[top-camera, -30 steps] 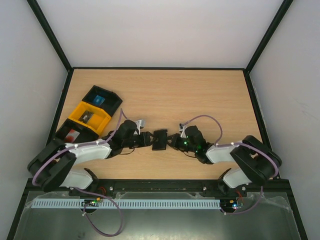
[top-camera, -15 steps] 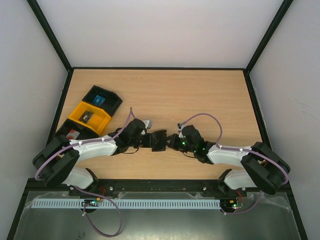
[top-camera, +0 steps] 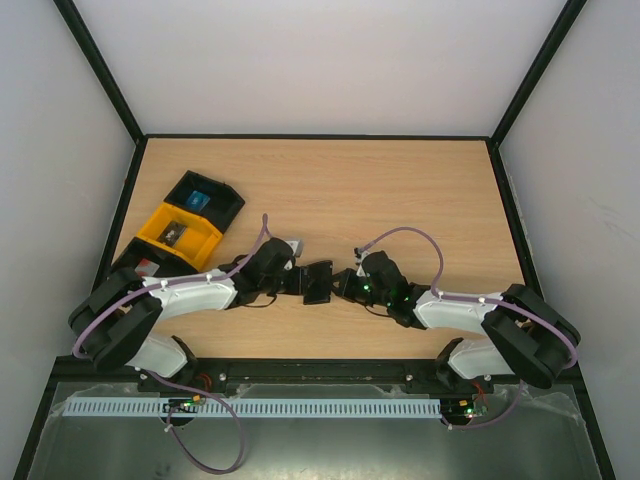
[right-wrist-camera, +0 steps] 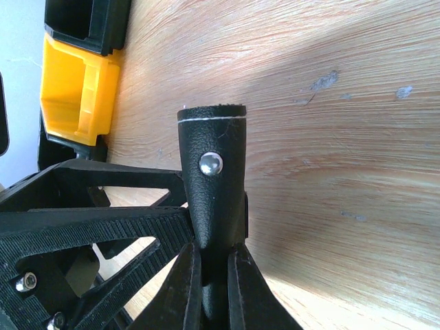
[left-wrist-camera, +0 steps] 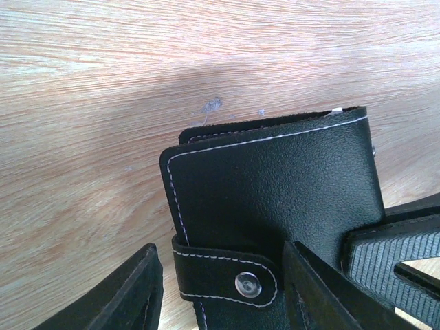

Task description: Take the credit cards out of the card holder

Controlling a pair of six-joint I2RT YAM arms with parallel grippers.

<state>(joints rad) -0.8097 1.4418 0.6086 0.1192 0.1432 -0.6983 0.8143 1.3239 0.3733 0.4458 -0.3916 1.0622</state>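
The card holder [top-camera: 320, 280], a closed black wallet with white stitching, is held on edge between both arms near the table's front middle. Its snap tab [left-wrist-camera: 227, 278] lies between my left gripper's [left-wrist-camera: 221, 249] open jaws: the left finger [left-wrist-camera: 130, 295] stands clear of the tab, and the right finger [left-wrist-camera: 320, 289] lies against the wallet's face. My right gripper [right-wrist-camera: 213, 251] is shut on the card holder's [right-wrist-camera: 212, 185] opposite edge. A blue card [top-camera: 197, 200], a dark card [top-camera: 173, 234] and a red card [top-camera: 148, 266] lie in the trays at the left.
At the table's left stand a black tray [top-camera: 222, 200], a yellow tray [top-camera: 200, 240] and another black tray [top-camera: 135, 262], close behind my left arm. The yellow tray [right-wrist-camera: 72, 89] also shows in the right wrist view. Black frame posts rim the table.
My left arm has stretched further right, its wrist now closer to the card holder. The right arm has reached slightly left. The card holder stays pinched in the right gripper.
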